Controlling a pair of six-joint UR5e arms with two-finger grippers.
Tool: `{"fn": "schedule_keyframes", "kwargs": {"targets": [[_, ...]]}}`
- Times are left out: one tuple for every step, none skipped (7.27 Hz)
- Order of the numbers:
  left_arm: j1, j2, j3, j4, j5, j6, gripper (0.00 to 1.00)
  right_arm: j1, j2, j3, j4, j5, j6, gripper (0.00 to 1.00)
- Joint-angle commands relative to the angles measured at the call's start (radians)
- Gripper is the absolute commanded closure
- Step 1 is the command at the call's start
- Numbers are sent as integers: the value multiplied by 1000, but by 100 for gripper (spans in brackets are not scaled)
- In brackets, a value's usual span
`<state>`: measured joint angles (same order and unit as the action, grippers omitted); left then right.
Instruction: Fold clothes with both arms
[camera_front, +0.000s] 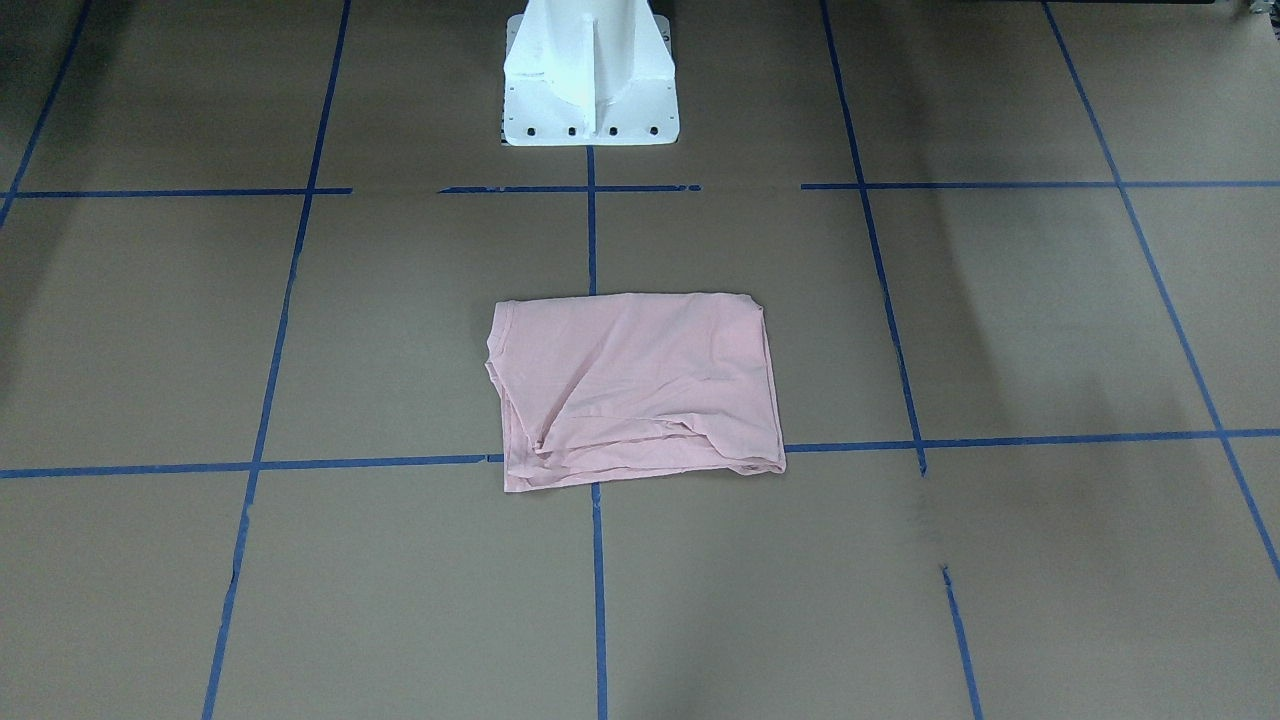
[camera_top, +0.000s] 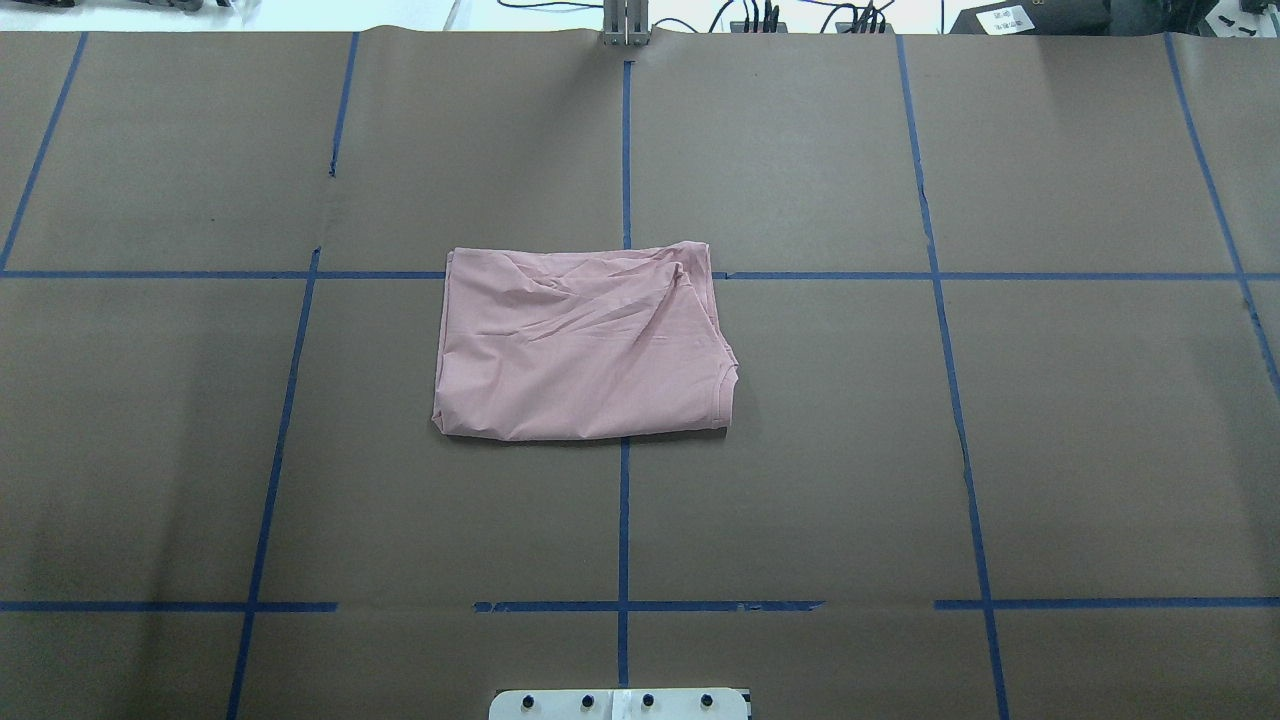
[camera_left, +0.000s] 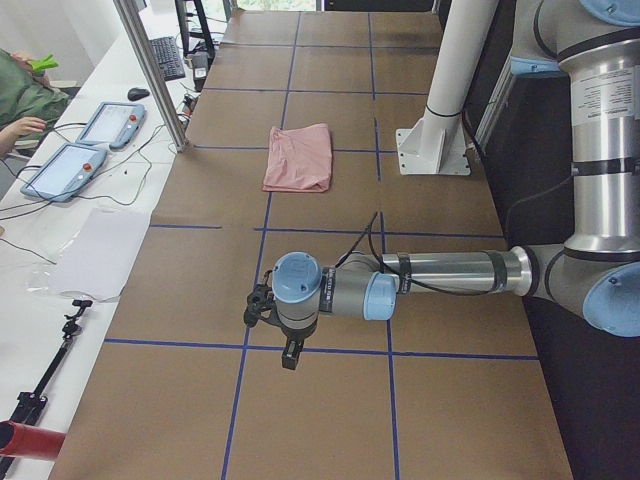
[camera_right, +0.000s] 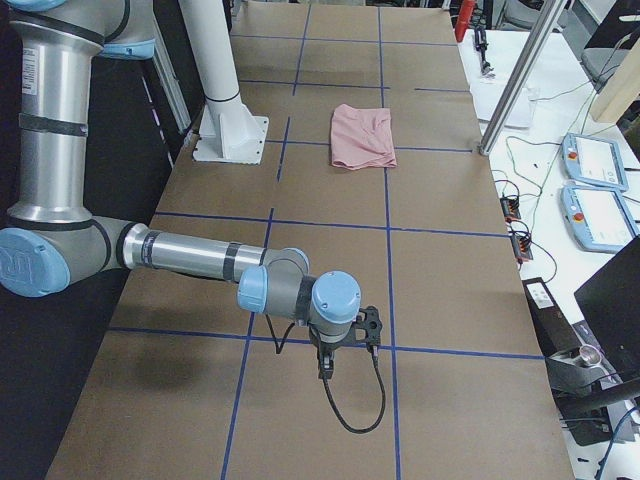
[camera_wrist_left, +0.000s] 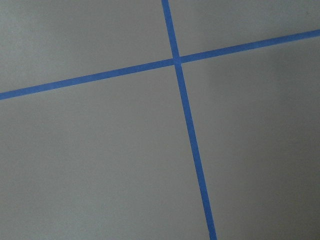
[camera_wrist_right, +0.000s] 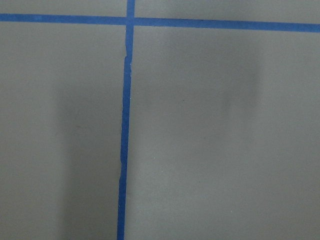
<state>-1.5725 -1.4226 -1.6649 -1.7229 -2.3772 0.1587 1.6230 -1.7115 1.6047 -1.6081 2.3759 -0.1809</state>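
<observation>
Blue tape (camera_front: 599, 600), folded T-shirt (camera_front: 635, 385), white pedestal (camera_front: 590, 80)

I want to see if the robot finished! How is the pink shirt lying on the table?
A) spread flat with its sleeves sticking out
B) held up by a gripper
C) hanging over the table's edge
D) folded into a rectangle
D: the pink T-shirt lies on the table as a compact rectangle, with stacked layers showing along one edge.
</observation>
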Motion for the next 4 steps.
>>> {"fn": "schedule_keyframes", "kwargs": {"targets": [[2,1,5,-21,6,-7,0,0,3,-6,1,0,12,0],[0,11,19,-23,6,-1,0,-24,3,23,-3,-4,21,0],[0,13,23,-23,0,-5,0,-50,7,44,2,-16,96,0],[0,11,24,-21,3,-5,0,-58,3,58,5,-20,100,0]]}}
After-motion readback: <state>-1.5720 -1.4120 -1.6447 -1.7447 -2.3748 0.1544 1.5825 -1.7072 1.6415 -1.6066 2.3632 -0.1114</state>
